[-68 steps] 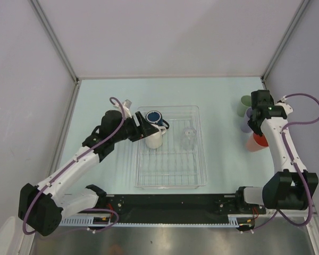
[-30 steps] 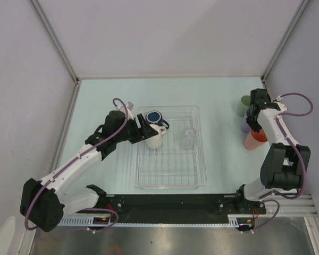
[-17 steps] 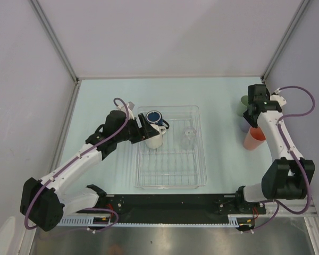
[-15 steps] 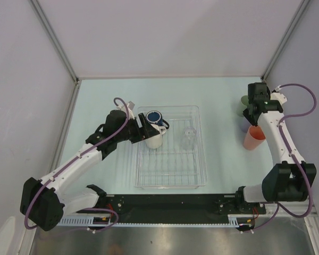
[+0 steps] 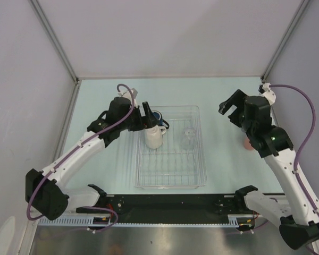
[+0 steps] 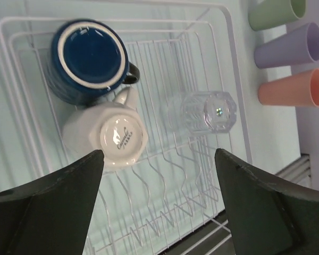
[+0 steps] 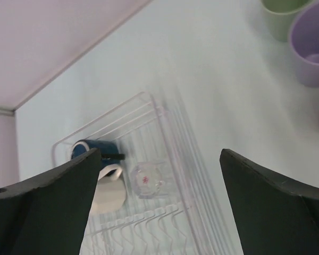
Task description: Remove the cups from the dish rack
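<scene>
The clear dish rack holds three cups: a dark blue mug, a cream-white mug upside down beside it, and a clear glass. My left gripper hangs open above the two mugs and holds nothing. On the table to the right of the rack stand a sage green cup, a lavender cup and a salmon cup. My right gripper is raised, open and empty, between the rack and those cups. The right arm hides most of them in the top view.
The table's back edge and side walls border the workspace. Bare table lies left of the rack and between the rack and the three cups on the right. The arm bases and a black rail run along the near edge.
The right gripper opened, rose and swung left, away from the salmon cup now standing on the table. The left gripper opened wider and stayed above the white mug.
</scene>
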`<action>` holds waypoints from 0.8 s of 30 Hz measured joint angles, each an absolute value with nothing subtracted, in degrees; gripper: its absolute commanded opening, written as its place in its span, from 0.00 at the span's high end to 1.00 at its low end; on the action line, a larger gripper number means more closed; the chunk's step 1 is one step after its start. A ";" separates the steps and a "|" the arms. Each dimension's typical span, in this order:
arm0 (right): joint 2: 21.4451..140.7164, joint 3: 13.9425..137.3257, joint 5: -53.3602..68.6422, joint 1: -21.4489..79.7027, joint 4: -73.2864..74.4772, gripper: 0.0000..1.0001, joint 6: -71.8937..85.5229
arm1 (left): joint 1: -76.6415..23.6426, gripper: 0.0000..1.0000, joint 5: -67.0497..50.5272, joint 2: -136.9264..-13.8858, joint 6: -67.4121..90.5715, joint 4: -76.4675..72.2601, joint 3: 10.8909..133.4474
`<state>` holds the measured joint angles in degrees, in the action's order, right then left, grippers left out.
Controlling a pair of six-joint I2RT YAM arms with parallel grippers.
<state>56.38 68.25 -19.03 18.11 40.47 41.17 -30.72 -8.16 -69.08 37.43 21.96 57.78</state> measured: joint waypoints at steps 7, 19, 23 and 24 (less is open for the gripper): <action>57.45 67.88 -16.56 27.55 34.44 0.00 37.67 | -31.24 0.06 3.09 -75.13 32.84 27.59 65.65; 58.81 58.19 -21.37 42.96 28.45 0.00 33.58 | -41.04 0.07 17.39 -82.65 28.53 31.51 72.95; 57.34 58.17 -23.75 44.73 28.82 0.00 33.80 | -45.54 0.07 17.80 -85.52 28.23 31.46 76.64; 56.18 58.13 -24.29 44.97 28.88 0.00 33.87 | -46.44 0.07 17.82 -86.63 28.21 31.48 77.67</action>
